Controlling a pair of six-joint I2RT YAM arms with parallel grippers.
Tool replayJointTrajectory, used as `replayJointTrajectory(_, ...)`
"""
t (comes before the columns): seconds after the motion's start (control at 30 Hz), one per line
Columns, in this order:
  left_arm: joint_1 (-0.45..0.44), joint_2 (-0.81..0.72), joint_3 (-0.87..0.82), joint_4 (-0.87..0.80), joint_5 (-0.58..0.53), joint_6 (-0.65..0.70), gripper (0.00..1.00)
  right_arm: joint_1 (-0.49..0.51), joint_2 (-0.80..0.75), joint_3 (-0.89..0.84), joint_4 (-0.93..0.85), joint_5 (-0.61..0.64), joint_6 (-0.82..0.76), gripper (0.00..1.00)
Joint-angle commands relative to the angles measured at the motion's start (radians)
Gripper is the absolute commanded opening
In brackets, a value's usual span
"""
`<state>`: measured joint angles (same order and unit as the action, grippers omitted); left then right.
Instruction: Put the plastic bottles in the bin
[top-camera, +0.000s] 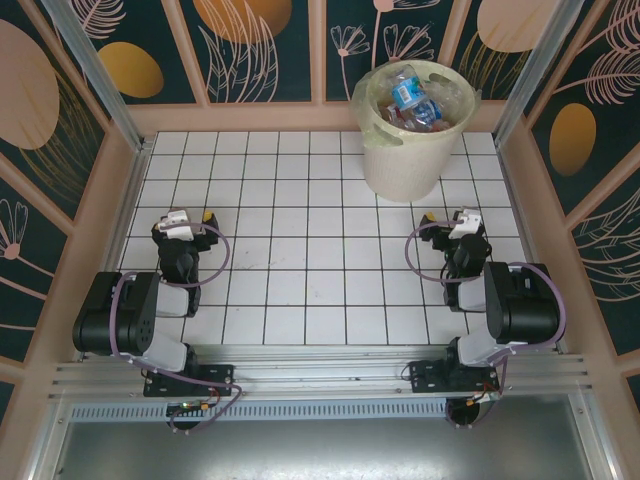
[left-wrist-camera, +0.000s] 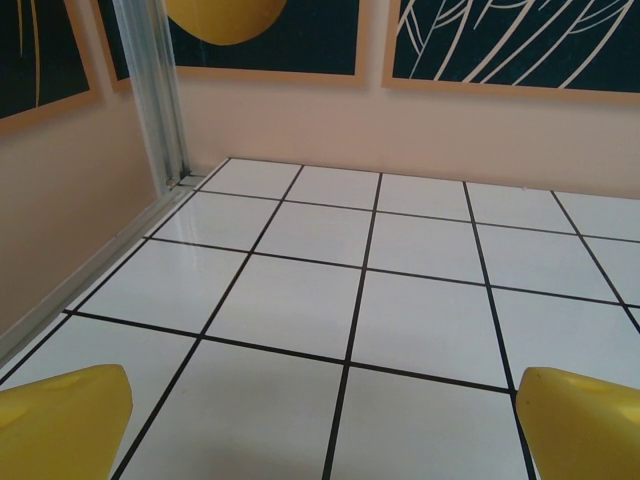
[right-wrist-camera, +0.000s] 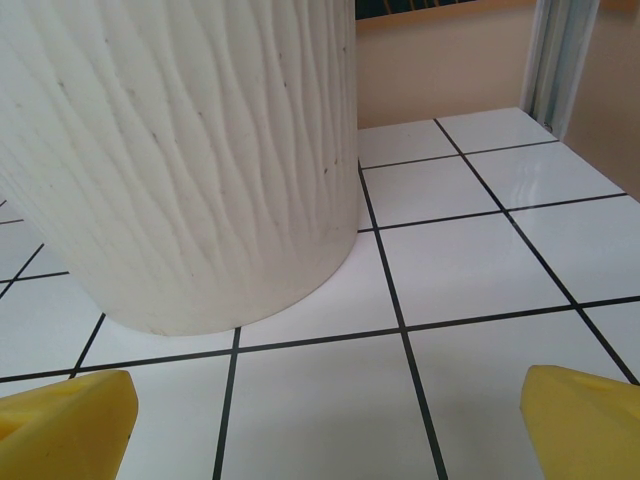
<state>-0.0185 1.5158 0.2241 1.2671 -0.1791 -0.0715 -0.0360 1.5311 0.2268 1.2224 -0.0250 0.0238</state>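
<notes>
The bin (top-camera: 410, 140) stands at the far right of the tiled table, a pale cream bucket with a clear liner. Several plastic bottles (top-camera: 418, 104) lie piled inside it, with blue and red labels showing. My right gripper (top-camera: 464, 217) sits folded back a little in front of the bin, open, with its yellow fingertips (right-wrist-camera: 70, 425) wide apart over bare tile; the bin's ribbed wall (right-wrist-camera: 190, 160) looms close ahead. On the left side my left gripper (top-camera: 190, 218) rests open, its yellow fingertips (left-wrist-camera: 60, 420) spread over bare tile with nothing between them.
Peach walls with dark leaf-pattern panels enclose the white tiled table (top-camera: 300, 250). A metal post (left-wrist-camera: 150, 90) rises at the far-left corner and another (right-wrist-camera: 560, 50) at the far right. A metal rail (top-camera: 320, 375) runs along the near edge.
</notes>
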Motion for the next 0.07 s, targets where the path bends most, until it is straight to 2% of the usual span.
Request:
replayJointTrajectory(0.0,0.006,0.005,0.011,0.011,0.013,-0.011,0.99,-0.002,0.009,0.014,0.014,-0.015,-0.01,0.99)
replayJointTrajectory(0.03,0.006,0.004,0.011,0.011,0.012,-0.01,0.99,-0.002,0.008,0.014,0.014,-0.015,-0.01,0.99)
